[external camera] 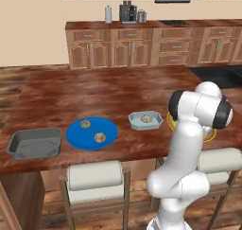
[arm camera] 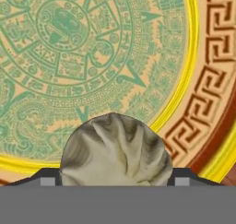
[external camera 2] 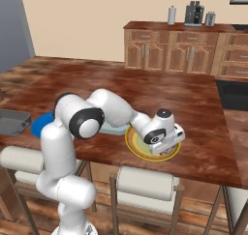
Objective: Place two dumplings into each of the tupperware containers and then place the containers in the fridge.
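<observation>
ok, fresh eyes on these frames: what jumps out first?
The white arm folded low over the yellow-rimmed patterned plate at the counter's near right edge. In the hand view a pleated dumpling sits between the pincer tips on that plate. To the left lie a pale blue tub holding one dumpling, a bright blue plate with two, and a grey tub.

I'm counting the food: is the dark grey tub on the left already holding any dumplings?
No. In the left base view the dark grey tub shows a bare floor, while two dumplings still sit on the round blue plate.
</observation>
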You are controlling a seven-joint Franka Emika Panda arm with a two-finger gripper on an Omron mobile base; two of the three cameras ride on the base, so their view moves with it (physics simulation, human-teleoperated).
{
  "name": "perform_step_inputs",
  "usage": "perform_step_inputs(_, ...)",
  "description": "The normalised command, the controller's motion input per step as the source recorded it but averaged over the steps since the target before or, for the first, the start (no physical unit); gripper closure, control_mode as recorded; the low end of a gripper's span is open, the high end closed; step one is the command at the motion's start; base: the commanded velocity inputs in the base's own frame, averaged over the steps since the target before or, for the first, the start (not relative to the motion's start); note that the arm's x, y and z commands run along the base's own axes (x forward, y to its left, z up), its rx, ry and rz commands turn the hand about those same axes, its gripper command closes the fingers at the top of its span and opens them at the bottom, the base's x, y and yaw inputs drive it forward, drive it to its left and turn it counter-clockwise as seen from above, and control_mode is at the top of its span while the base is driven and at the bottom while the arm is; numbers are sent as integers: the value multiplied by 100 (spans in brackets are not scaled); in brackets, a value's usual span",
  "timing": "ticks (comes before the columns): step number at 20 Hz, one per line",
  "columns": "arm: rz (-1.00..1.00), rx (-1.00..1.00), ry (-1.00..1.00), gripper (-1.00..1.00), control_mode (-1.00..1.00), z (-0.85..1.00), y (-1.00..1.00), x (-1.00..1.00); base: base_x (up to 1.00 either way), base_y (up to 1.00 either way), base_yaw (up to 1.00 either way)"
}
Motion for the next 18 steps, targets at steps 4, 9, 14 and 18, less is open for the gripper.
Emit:
perform_step_inputs(4, 0, -9, 1, 100, -100, -58, 25, -17, 0, 0, 0)
perform_step_inputs(9, 4, 2, 3, 100, -100, -21, -2, -28, 0, 0, 0)
perform_step_inputs(14, 19, 13, 2, 100, -100, 38, 2, -33, 0, 0, 0)
perform_step_inputs(18, 33, 10, 0, 100, -100, 66, 43, -9, 0, 0, 0)
